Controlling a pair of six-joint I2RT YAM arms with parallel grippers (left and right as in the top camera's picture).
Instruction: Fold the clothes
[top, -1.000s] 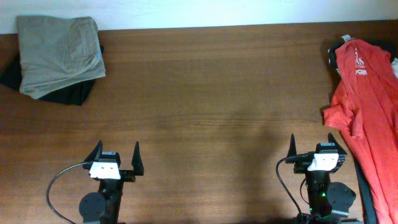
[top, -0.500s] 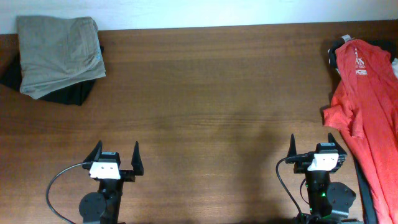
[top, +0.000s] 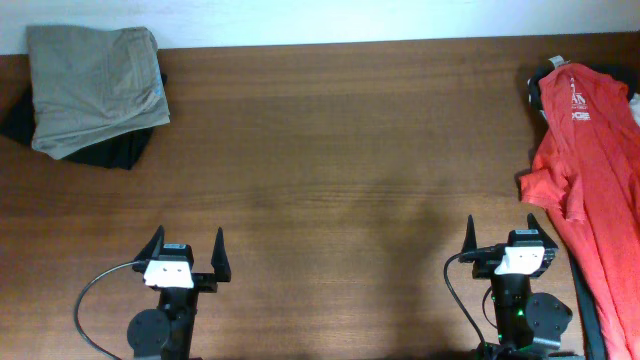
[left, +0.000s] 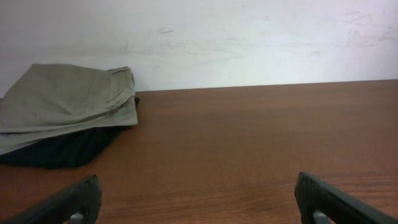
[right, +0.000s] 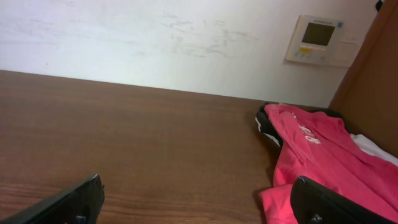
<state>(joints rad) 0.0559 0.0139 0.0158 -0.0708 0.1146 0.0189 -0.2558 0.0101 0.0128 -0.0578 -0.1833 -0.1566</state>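
Folded khaki shorts (top: 95, 85) lie on a folded black garment (top: 112, 150) at the table's far left corner; both also show in the left wrist view, the shorts (left: 65, 102) above the black garment (left: 62, 148). A red white-printed T-shirt (top: 590, 170) lies spread and unfolded along the right edge, also in the right wrist view (right: 317, 165). My left gripper (top: 187, 250) is open and empty near the front edge. My right gripper (top: 500, 232) is open and empty, just left of the T-shirt's lower part.
The brown wooden table (top: 340, 150) runs to a white wall at the back. A dark item (top: 533, 88) and a white item (top: 634, 105) peek from under the T-shirt. A wall control panel (right: 317, 38) hangs beyond the table.
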